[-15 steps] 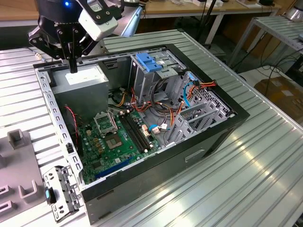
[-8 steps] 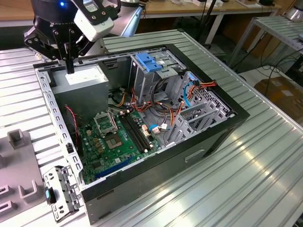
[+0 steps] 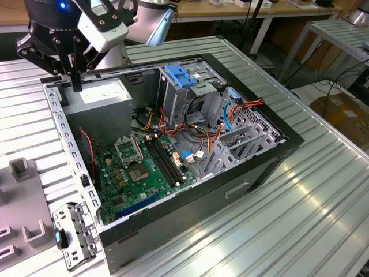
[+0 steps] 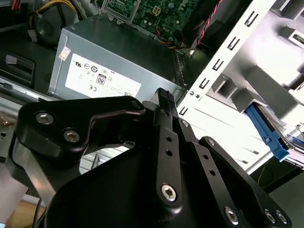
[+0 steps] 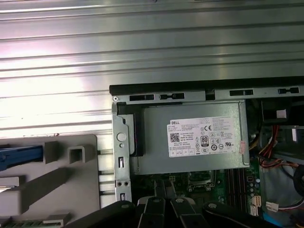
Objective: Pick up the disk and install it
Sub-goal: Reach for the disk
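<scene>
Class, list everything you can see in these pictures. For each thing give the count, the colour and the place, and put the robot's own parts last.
Computer case: one, black, open, on the table.
Table: one, silver ribbed metal, under the case.
Power supply box: one, grey with a white sticker, in a corner of the case.
Motherboard: one, green, on the case floor.
Drive cage: one, bare metal, inside the case.
Latch: one, blue, on top of the drive cage.
Cables: several, orange, red and blue, by the drive cage.
Fixture: one, grey, at the exterior view's left of the case.
Gripper: one, black, shut and empty, over the power supply box.
</scene>
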Tool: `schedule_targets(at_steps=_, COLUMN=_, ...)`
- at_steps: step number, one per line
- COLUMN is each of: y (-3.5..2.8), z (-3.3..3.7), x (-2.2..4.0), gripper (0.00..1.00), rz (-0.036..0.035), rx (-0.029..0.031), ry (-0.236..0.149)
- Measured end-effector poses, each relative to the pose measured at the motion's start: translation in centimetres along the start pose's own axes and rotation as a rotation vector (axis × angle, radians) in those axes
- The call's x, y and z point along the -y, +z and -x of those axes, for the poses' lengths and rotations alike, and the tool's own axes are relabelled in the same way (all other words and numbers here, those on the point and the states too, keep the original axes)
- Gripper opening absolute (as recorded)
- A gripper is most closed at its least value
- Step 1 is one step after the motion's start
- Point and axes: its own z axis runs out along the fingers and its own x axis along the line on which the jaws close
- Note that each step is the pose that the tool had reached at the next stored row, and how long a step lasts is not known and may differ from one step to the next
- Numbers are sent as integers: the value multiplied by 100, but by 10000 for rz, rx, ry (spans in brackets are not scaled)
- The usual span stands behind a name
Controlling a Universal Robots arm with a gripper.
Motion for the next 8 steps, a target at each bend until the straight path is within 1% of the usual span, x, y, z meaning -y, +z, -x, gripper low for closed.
schedule_targets(at_steps=4, y=0, z=-33, x=3, gripper=11, rz=0, rx=-2, ry=-1)
schedule_targets(at_steps=8, y=0, z=-85, x=7, gripper=11, rz=0, rx=-4, ry=0)
